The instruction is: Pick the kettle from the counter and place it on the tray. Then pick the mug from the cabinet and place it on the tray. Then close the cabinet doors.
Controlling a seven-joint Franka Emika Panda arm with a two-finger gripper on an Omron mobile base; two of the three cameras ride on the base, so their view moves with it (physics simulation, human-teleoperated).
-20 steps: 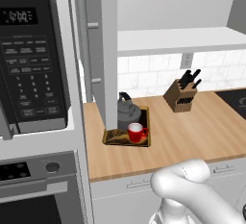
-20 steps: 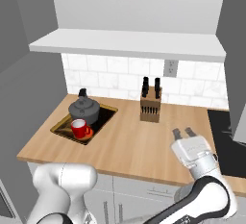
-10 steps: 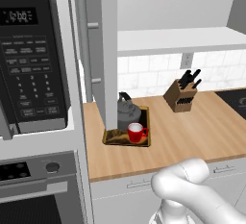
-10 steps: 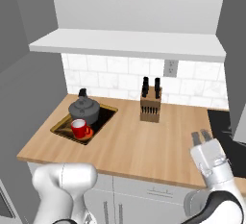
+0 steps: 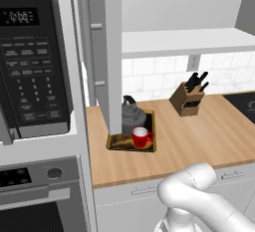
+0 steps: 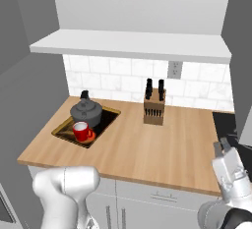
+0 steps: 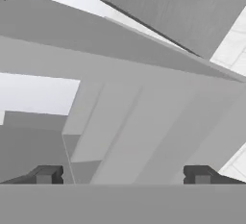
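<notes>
Kettle (image 6: 86,112) + mug (image 6: 81,131) on tray (image 6: 111,113)

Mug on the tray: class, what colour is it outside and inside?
The mug is bright red outside, white inside; clearest in the left base view.

The black microwave (image 5: 35,61) with its dark glossy control panel, standing far off to the left of the white two-finger pincer (image 6: 224,147), carries a small digital display (image 5: 20,16) near its top showing pale digits that look like 12:00, though they are blurred. Below it sit rows of grey keypad buttons (image 5: 30,84) with lettering too small to read. No other text, brand or sign can be read.
</notes>
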